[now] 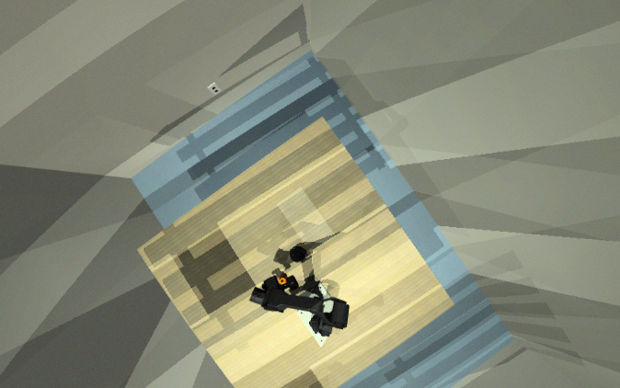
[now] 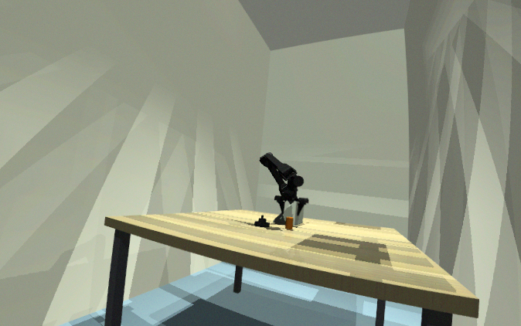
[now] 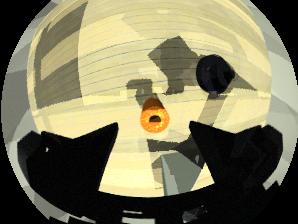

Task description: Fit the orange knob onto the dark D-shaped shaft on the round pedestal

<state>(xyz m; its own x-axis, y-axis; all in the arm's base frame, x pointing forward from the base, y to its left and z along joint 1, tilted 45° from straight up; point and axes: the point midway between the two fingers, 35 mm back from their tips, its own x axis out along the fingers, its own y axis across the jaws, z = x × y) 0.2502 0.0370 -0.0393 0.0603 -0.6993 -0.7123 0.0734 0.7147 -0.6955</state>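
The orange knob [image 1: 282,280] [image 2: 289,222] [image 3: 154,119] stands upright on the wooden table, its hole facing up. The hole's flat side is at the bottom in the wrist view. My gripper [image 1: 281,282] [image 2: 291,214] [image 3: 154,125] is wide open and empty, pointing down above the knob. In the wrist view the knob shows between the two fingertips, beyond them. The dark round pedestal [image 1: 298,254] [image 2: 262,223] [image 3: 213,75] stands a short way from the knob, to its left in the exterior view. Its dark shaft [image 2: 262,217] sticks up bare; the shaft's flat side cannot be seen.
The wooden table [image 1: 368,257] [image 2: 185,232] carries the knob, the pedestal and the arm. The arm's pale base plate [image 1: 320,340] lies behind the gripper, on the side away from the pedestal. Dark shadow patches cross the table.
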